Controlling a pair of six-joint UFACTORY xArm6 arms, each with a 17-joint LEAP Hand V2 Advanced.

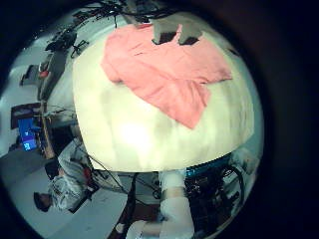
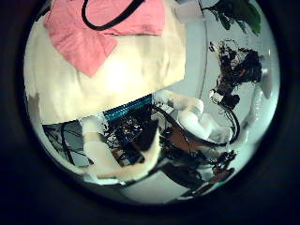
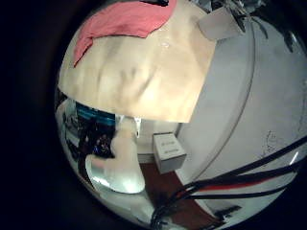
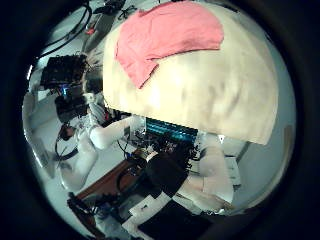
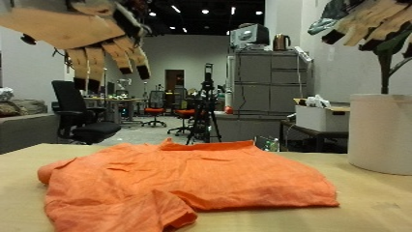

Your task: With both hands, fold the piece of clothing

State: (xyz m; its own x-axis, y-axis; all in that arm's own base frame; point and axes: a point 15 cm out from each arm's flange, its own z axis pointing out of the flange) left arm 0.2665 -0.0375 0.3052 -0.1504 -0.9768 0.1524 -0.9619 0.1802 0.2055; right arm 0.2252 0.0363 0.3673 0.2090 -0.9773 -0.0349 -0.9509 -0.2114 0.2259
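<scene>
An orange piece of clothing (image 5: 181, 179) lies spread flat on the tan table (image 5: 373, 208), with one sleeve folded in at the near corner. My left hand (image 5: 90, 39) hangs high above its sleeve end, fingers relaxed and holding nothing. Up over the other end of the table, my right hand (image 5: 373, 24) also hovers with loose fingers and nothing in them. Both hands are well clear of the cloth. The palm views look down on the garment (image 1: 164, 65) (image 2: 84, 37) (image 3: 120, 24) (image 4: 165, 35) from a distance, lying near one edge of the table (image 1: 140, 129).
A large white pot (image 5: 384, 130) stands at the table's end under my right hand. A white box (image 3: 171, 151) sits on the floor beside the table. Office chairs and grey cabinets (image 5: 264, 92) stand in the room behind.
</scene>
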